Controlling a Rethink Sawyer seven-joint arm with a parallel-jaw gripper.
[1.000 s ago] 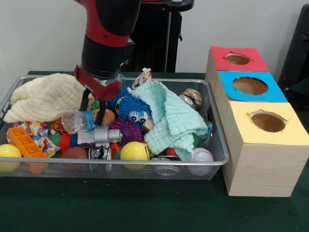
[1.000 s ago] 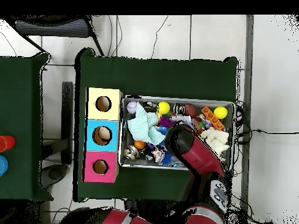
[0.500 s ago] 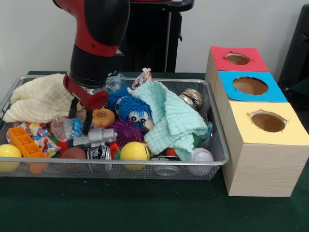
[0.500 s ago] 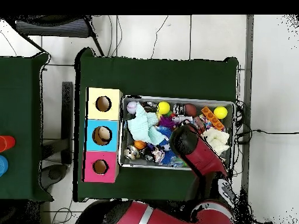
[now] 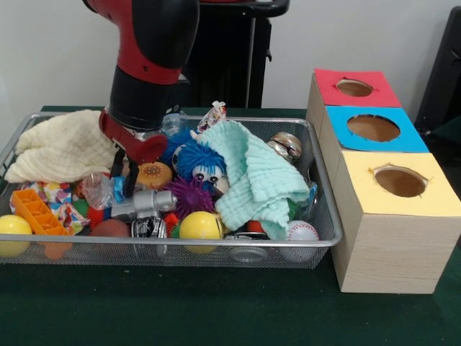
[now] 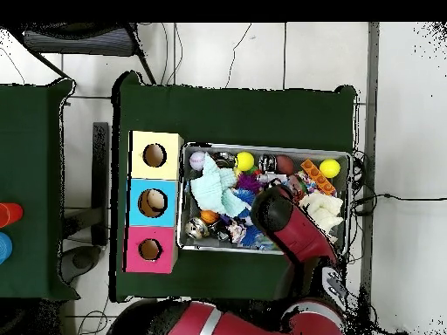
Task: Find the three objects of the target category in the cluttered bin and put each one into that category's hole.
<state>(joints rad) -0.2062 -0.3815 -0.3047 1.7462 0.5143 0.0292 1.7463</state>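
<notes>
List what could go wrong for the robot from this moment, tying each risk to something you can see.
1. The gripper sits amid packed clutter beside a crumpled clear plastic piece; it could snag the burger toy or silver toy.
2. The red hole lies across the bin; thin plastic may slip during the carry.

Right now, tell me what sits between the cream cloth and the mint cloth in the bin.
In the front view, the tool hangs between the cream cloth and the mint cloth, with a blue fuzzy toy and a burger toy.
</notes>
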